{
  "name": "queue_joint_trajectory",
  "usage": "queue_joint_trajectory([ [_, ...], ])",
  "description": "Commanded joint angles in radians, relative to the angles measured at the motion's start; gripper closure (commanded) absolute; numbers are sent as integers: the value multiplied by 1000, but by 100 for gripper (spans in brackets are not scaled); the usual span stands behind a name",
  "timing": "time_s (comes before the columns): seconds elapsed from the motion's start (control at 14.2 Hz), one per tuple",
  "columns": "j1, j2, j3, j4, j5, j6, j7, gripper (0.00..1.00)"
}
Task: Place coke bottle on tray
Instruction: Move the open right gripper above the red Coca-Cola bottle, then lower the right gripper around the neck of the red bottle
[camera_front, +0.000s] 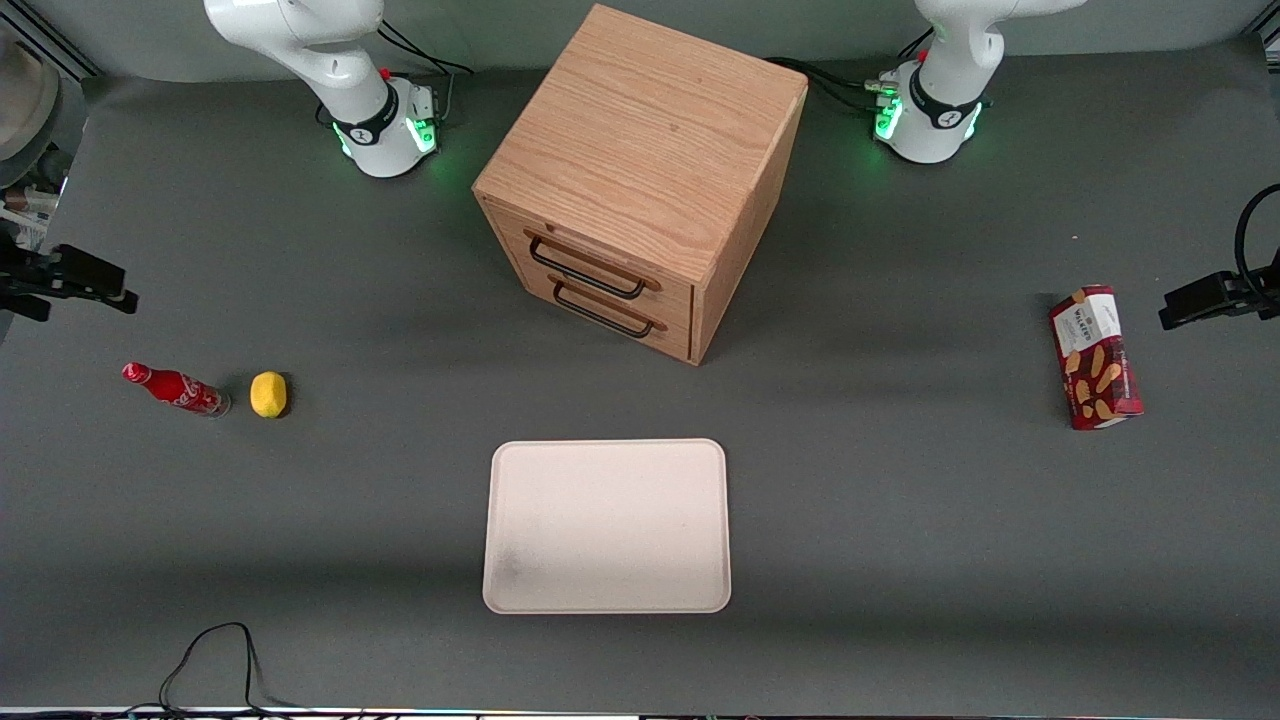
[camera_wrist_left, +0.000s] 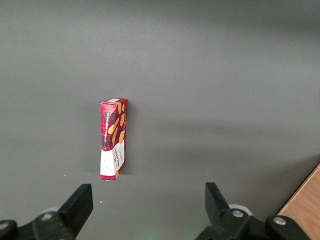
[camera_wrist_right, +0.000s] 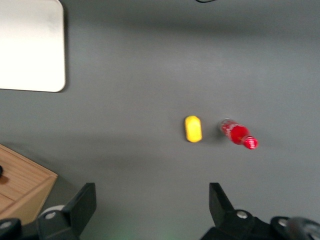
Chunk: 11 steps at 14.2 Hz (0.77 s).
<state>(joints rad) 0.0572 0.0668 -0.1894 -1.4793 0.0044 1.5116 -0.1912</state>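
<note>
The grey worktop (camera_front: 900, 520) carried everything. Largest on it was the wooden two-drawer cabinet (camera_front: 640, 170), standing between the two arm bases, its black handles turned toward the front camera. In front of the cabinet, nearer that camera, lay the cream tray (camera_front: 607, 525), bare, with a faint grey smudge near one corner. A red snack box (camera_front: 1096, 357) lay toward the parked arm's end of the worktop. Toward the working arm's end sat a lemon (camera_front: 268, 394) and, just beside it, the coke bottle (camera_front: 176, 388), which seemed to lie on its side, cap pointing away from the lemon, well apart from the tray.

The claw (camera_wrist_right: 152, 205) hung high above the worktop, its two fingers spread wide and holding nothing, with the bottle and lemon well below it.

The step in hand appeared to be the reach for the bottle. It would probably go best with the claw brought straight over the middle of the lying bottle, then lowered so the fingers closed on the red body, turned so that neither finger came down on the lemon side. The bottle is slim.

The claw itself showed at the left edge of the front view, but only its fingertips showed in the wrist view. The bottle's clear base was hard to make out.
</note>
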Motion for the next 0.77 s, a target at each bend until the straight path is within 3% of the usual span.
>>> queue_joint_trajectory([
  [0.0,-26,-19,-62,-27,-3,12,-141,0],
  [0.35,-31,-42,-228,-78,-1,56,-373,0],
  [0.7,-45,-101,-283,-174,-3,122,-470,0],
])
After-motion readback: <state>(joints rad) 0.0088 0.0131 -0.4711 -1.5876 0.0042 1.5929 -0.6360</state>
